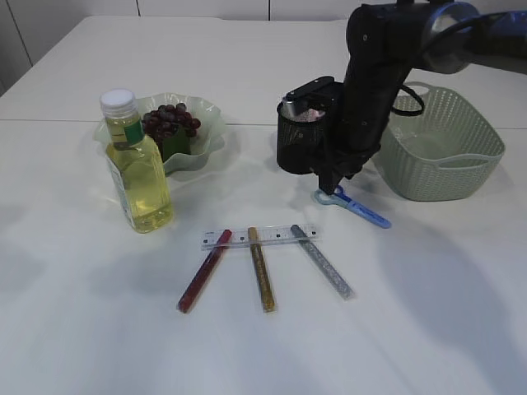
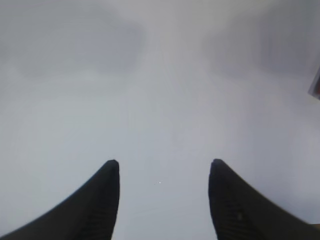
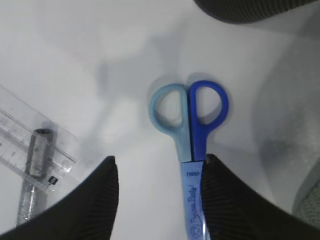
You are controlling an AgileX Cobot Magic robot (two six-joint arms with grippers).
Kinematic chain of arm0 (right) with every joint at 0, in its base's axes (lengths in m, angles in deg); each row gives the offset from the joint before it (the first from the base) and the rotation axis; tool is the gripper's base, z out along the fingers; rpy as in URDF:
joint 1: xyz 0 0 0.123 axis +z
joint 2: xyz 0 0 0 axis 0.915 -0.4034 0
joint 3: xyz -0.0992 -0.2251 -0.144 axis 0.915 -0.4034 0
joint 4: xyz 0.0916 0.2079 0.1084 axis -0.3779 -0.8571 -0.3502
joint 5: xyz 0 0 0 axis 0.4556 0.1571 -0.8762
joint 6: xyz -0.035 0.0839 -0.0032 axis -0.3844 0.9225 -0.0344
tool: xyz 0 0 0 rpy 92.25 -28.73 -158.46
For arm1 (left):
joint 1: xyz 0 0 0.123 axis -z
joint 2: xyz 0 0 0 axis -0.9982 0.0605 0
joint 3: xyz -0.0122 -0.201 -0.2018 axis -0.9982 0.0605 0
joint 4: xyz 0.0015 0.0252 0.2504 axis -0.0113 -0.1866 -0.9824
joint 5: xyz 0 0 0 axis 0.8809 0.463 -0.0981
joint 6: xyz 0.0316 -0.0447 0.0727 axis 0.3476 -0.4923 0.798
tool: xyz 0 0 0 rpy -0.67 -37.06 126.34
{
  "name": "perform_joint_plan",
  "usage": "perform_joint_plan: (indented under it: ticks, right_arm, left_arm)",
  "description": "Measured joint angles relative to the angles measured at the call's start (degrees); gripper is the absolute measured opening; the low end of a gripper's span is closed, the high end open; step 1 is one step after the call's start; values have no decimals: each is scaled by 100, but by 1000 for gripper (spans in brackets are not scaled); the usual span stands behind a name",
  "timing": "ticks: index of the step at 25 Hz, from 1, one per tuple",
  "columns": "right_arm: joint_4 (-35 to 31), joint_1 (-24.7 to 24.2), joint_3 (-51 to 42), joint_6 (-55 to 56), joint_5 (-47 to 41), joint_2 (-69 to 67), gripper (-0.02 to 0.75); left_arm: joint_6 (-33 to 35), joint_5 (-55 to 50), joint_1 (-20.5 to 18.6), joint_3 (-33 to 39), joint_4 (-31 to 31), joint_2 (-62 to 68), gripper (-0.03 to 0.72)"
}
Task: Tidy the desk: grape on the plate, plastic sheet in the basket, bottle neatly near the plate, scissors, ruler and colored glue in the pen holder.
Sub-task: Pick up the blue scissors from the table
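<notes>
The blue scissors (image 1: 356, 205) lie flat on the table in front of the black pen holder (image 1: 298, 132). My right gripper (image 1: 332, 186) is open, low over them; in the right wrist view (image 3: 160, 161) the scissors (image 3: 189, 125) lie between the fingers, against the right one. The clear ruler (image 1: 260, 236) lies over the tops of three glitter glue tubes: red (image 1: 203, 271), gold (image 1: 261, 268), silver (image 1: 322, 261). Grapes (image 1: 170, 123) sit on the green plate (image 1: 210, 136). The bottle (image 1: 136, 164) stands upright by the plate. My left gripper (image 2: 164, 165) is open over bare table.
The green basket (image 1: 439, 142) stands at the right, behind the scissors. The pen holder holds something pinkish. The plastic sheet is not discernible. The right arm hides part of the pen holder and basket.
</notes>
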Motion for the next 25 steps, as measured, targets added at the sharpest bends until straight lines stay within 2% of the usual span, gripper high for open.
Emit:
perform_joint_plan:
  ticks: [25]
  right_arm:
    - [-110, -49, 0, -117, 220, -425, 418]
  left_arm:
    - [0, 0, 0, 0, -21, 0, 415]
